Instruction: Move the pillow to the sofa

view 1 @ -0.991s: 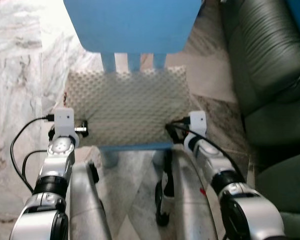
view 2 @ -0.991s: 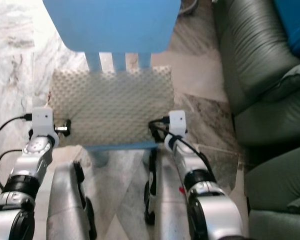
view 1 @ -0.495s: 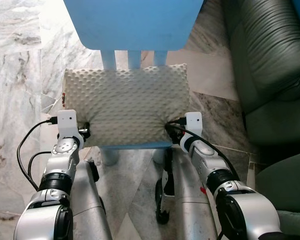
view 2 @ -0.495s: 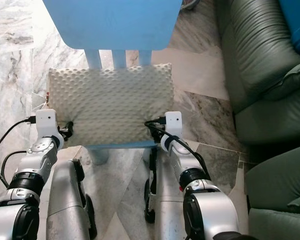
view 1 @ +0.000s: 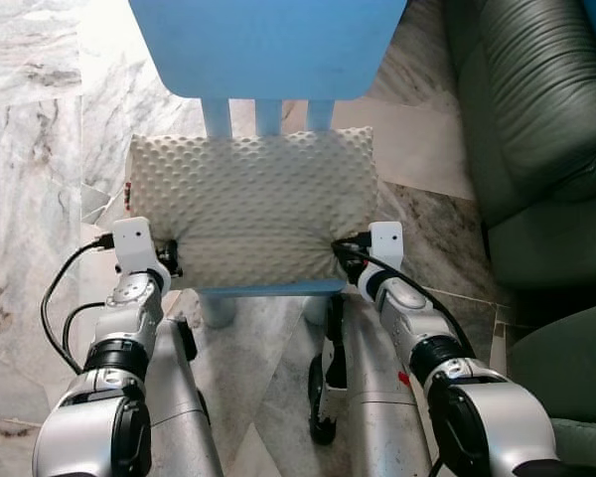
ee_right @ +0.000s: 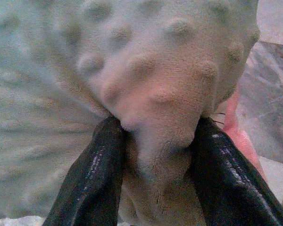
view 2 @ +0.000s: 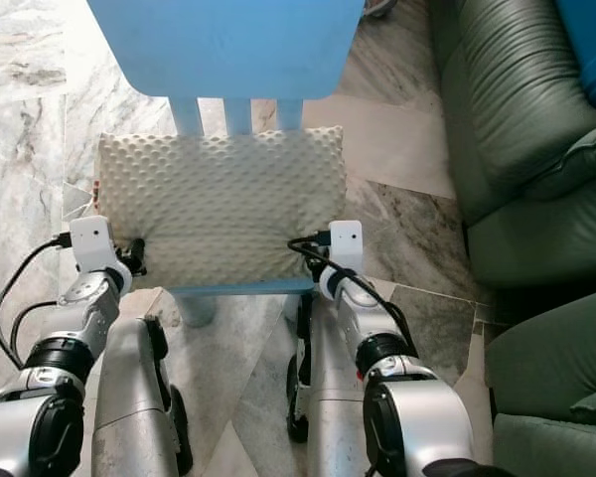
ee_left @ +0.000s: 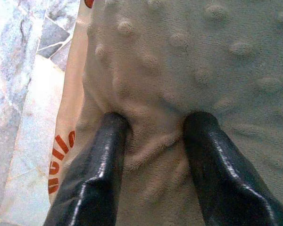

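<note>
A cream pillow point(view 1: 250, 206) with a bumpy dotted cover lies on the seat of a blue chair point(view 1: 263, 45), right in front of me. My left gripper point(ee_left: 153, 136) is shut on the pillow's left near edge, its black fingers point(ee_left: 100, 169) pinching a fold of fabric. My right gripper point(ee_right: 153, 136) is shut on the right near edge, with a bulge of the cover squeezed between its fingers point(ee_right: 226, 179). In the head views both wrists point(view 1: 139, 253) point(view 1: 382, 248) press against the pillow's two near corners. The dark green sofa point(view 1: 536, 129) stands to my right.
The chair's blue backrest rises just beyond the pillow, and its seat edge point(view 1: 268, 290) shows under the pillow's near side. Marble floor point(view 1: 40, 149) lies to the left. A second green cushion point(view 1: 566, 368) sits at the lower right, close to my right arm.
The pillow still lies on the seat. Both wrists have drawn a little nearer to each other at its near corners. The camera has shifted slightly.
</note>
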`<state>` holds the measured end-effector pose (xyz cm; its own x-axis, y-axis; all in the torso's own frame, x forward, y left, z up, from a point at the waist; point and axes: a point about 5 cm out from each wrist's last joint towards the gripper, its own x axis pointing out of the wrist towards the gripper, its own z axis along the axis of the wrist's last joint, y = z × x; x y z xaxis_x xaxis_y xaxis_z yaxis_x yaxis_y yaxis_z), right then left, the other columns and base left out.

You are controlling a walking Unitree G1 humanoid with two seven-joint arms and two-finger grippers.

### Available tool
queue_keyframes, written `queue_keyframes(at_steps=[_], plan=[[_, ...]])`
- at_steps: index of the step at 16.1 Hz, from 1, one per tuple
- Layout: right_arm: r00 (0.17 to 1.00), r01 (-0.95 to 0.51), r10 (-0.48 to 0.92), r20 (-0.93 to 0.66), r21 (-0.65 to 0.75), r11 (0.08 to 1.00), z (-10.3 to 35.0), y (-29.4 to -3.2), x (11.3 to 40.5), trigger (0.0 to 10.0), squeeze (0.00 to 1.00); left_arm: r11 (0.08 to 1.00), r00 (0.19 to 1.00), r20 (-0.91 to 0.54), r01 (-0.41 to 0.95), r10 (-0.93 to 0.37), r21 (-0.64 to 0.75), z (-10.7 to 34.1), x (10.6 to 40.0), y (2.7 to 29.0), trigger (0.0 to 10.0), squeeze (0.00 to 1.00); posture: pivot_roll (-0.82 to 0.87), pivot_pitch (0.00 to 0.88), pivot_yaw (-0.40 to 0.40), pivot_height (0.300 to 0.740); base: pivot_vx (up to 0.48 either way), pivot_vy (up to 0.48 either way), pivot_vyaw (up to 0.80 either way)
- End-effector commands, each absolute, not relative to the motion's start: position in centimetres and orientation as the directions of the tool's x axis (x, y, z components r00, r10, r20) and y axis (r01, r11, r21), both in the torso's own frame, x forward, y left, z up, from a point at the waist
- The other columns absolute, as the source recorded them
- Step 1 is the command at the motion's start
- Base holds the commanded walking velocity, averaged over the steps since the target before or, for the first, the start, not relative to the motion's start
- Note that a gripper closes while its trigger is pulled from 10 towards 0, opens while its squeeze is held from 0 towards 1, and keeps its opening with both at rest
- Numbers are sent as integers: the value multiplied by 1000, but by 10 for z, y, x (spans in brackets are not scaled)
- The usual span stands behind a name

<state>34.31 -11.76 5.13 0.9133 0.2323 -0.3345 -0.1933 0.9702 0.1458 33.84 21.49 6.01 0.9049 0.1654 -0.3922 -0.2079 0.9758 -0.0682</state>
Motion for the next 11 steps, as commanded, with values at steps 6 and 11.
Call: queue_keyframes(at_steps=[6,11], plan=[[896,-176,222,-384,151,973,42,-119,338,0,0,967,875,-460,-229,153,-113,42,329,211,0,0,57,326,-94,520,0,0,0],[898,-169,218,-381,160,973,45,-117,341,0,0,971,891,-427,-218,157,-96,48,335,210,0,0,57,297,-96,520,0,0,0]])
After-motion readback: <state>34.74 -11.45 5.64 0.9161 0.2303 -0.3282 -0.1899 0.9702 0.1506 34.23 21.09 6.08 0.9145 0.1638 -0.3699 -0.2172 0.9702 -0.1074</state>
